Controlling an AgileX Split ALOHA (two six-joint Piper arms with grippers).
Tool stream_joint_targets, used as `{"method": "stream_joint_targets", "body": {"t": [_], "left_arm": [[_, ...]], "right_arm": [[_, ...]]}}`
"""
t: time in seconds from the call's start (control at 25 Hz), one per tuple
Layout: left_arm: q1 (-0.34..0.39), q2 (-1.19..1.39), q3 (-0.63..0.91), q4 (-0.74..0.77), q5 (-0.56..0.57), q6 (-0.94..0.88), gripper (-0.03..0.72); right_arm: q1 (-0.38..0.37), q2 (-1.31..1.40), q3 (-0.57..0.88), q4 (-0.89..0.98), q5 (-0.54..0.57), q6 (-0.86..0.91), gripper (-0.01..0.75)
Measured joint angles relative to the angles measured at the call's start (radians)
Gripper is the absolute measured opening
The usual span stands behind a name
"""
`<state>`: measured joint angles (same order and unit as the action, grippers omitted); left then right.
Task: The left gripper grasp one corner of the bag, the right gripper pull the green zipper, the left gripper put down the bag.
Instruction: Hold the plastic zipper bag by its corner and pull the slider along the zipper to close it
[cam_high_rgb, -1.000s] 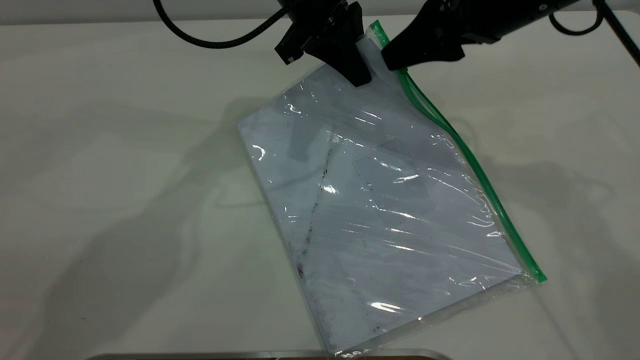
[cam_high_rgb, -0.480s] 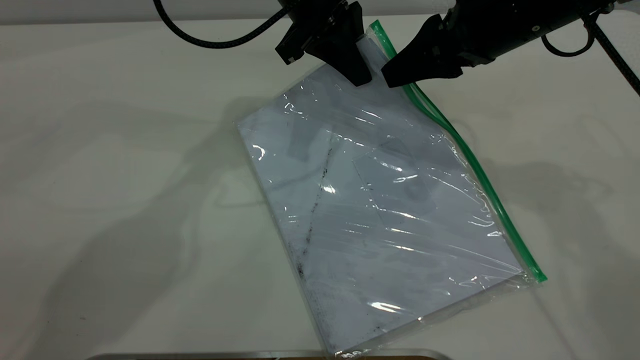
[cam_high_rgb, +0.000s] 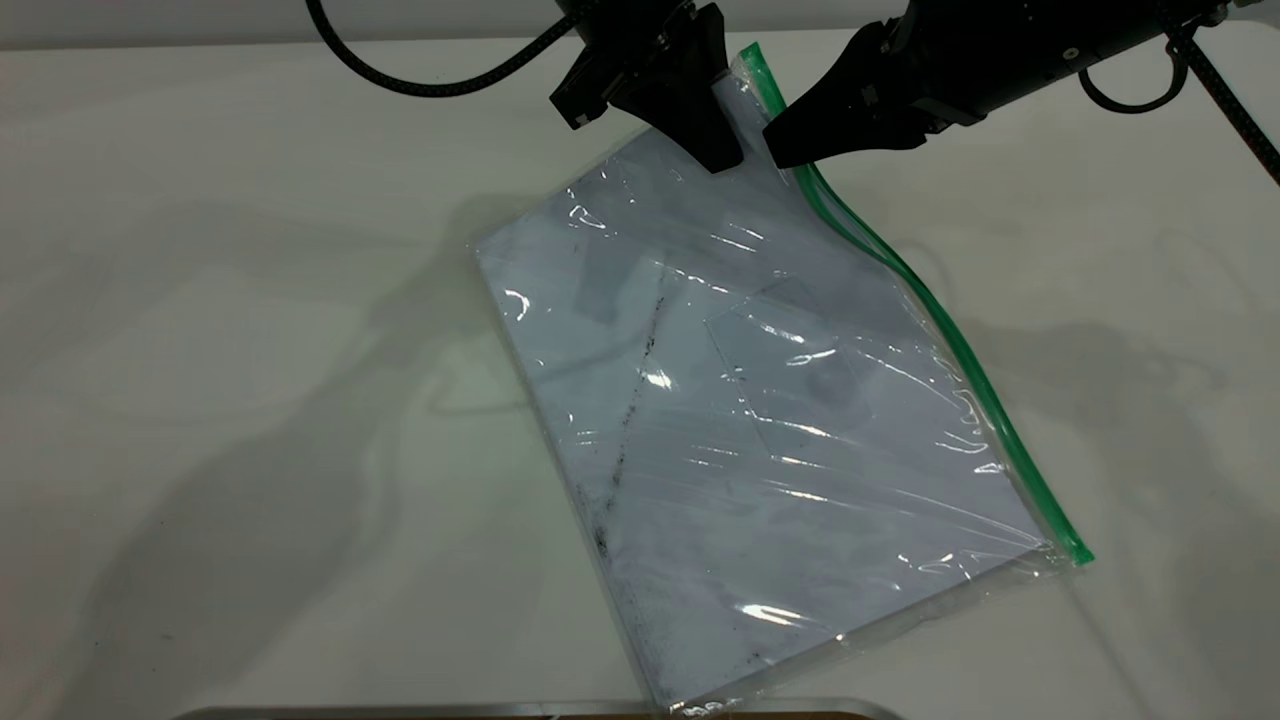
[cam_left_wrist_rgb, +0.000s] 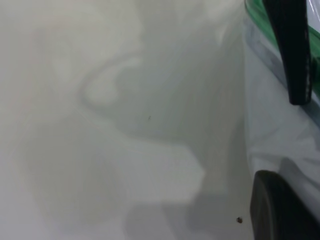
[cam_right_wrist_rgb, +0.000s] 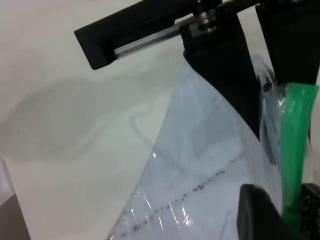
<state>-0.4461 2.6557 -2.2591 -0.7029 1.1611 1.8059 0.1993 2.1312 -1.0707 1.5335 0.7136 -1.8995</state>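
The bag (cam_high_rgb: 760, 400), clear plastic with white paper and a dark diagonal smudge, lies slanted on the white table, its far corner raised. My left gripper (cam_high_rgb: 722, 150) is shut on that raised corner. The green zipper (cam_high_rgb: 950, 340) runs down the bag's right edge. My right gripper (cam_high_rgb: 778, 150) reaches in from the right, its tips at the zipper's far end beside the left gripper. In the right wrist view the green zipper (cam_right_wrist_rgb: 297, 130) passes between my right gripper (cam_right_wrist_rgb: 291, 200) fingers, which are closing on it. The slider tab is hidden. In the left wrist view one finger (cam_left_wrist_rgb: 280, 210) rests against the bag (cam_left_wrist_rgb: 275, 135).
A thick black cable (cam_high_rgb: 430, 80) loops behind the left arm at the table's far edge. A transparent rim (cam_high_rgb: 540, 710) runs along the near edge in the exterior view. Bare white table (cam_high_rgb: 220, 350) spreads left of the bag.
My right gripper has shifted a little along the zipper's far end and is closing on it. The green strip beside it now bows slightly inward. The left gripper and the bag's corner have held still.
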Motion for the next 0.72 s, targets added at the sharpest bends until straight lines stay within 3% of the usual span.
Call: {"method": "stream_joint_targets", "body": {"t": [0.16, 0.44, 0.72], "left_arm": [[0.000, 0.000, 0.000, 0.000, 0.001, 0.000, 0.051], [0.000, 0.000, 0.000, 0.000, 0.004, 0.000, 0.051], [0.001, 0.000, 0.000, -0.004, 0.006, -0.007, 0.051]], "right_arm": [[0.000, 0.000, 0.000, 0.000, 0.000, 0.000, 0.192], [0.000, 0.000, 0.000, 0.000, -0.001, 0.004, 0.070], [0.000, 0.000, 0.000, 0.000, -0.008, 0.023, 0.052]]}}
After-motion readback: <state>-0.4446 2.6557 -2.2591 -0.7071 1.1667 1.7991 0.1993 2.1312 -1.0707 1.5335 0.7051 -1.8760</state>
